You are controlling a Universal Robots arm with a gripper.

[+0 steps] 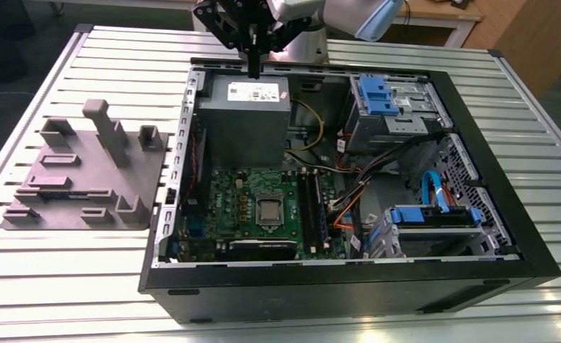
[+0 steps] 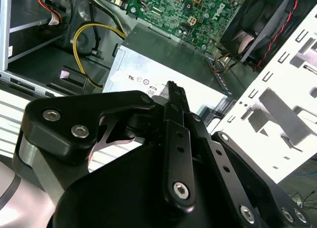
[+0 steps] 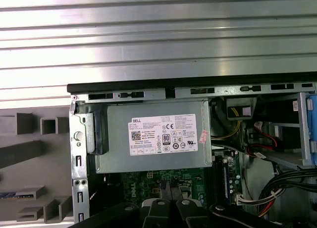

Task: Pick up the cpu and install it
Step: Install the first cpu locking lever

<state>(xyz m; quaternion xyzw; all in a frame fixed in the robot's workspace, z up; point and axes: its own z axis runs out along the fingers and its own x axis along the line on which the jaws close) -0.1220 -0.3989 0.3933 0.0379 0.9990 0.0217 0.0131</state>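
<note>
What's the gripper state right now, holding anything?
Gripper: shut, fingers together with nothing visible between them, hanging above the far end of the grey power supply box in the open computer case.

Open room above motherboard point(image 1: 261, 207); PSU box point(image 1: 245, 121) & cables point(image 1: 356, 193) flank it.
</note>
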